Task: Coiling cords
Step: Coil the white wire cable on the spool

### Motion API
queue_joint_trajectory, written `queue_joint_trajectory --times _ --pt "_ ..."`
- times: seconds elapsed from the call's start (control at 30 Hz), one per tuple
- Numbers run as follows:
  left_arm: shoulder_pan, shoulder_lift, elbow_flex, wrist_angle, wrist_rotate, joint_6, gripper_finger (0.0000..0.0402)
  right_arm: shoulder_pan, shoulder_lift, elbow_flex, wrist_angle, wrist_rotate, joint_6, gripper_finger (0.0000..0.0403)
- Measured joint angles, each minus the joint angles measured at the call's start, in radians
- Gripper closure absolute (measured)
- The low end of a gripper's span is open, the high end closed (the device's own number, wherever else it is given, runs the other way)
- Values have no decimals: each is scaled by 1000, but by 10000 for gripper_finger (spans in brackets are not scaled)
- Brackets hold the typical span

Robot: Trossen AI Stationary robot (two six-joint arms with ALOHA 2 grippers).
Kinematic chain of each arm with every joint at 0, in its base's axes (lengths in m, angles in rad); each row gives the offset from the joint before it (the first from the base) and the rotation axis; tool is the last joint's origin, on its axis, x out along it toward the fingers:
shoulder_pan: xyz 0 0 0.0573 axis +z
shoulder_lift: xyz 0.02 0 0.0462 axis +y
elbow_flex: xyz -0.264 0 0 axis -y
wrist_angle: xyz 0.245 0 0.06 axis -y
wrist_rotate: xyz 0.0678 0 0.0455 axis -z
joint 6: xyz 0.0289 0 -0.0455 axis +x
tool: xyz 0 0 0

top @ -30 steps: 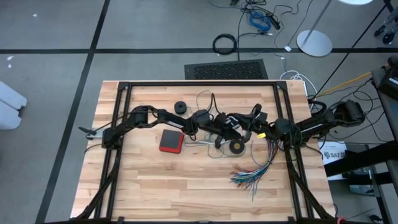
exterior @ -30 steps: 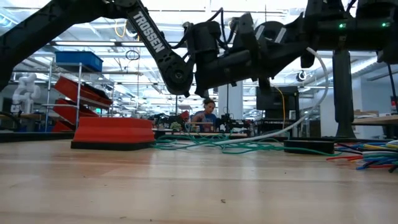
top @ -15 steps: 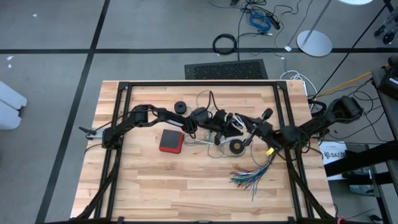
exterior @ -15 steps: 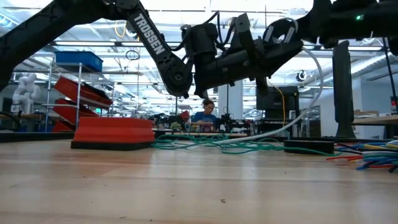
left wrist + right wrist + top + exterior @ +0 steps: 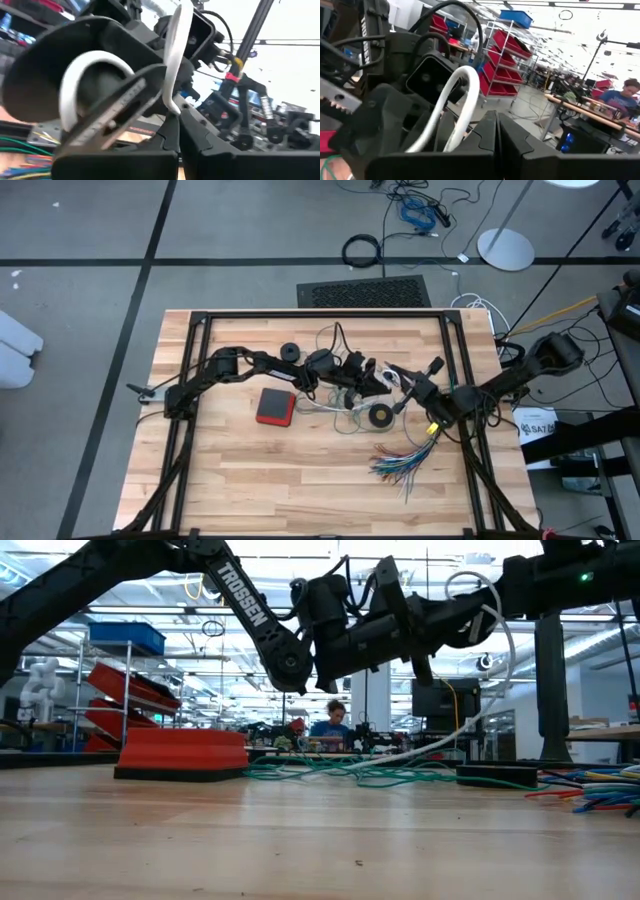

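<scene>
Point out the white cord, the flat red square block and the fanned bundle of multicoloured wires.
Thin white cord (image 5: 497, 635), low view, on its raised loop.
Flat red square block (image 5: 275, 407), high view, on its top face.
Fanned bundle of multicoloured wires (image 5: 404, 459), high view, mid-bundle.

Left claw (image 5: 372, 376) and right claw (image 5: 398, 377) meet closed, mid-table.

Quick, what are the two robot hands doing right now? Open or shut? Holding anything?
Left gripper: jaws shut on the white cord.
Right gripper: jaws shut on the same white cord, up off the table.
</scene>
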State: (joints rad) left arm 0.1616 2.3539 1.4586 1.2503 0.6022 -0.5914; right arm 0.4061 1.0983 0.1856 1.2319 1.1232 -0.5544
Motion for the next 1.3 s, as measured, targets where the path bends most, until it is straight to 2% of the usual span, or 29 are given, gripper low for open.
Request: queue_joint_trajectory --times 0.13,0.43,0.73,0.93,1.3 --pt "1 0 0 -3 32 -31 401 27 -27 0 -2 36 -26 403" --pt "16 0 0 -33 45 -39 401 73 -85 0 -42 42 -5 403" --pt "52 0 0 5 69 -105 401 177 -136 0 -99 151 22 403" --pt "61 0 -4 -40 51 -107 401 229 -180 0 -101 163 20 403" --pt "7 0 -4 -30 40 -79 401 237 -191 0 -109 184 37 403"
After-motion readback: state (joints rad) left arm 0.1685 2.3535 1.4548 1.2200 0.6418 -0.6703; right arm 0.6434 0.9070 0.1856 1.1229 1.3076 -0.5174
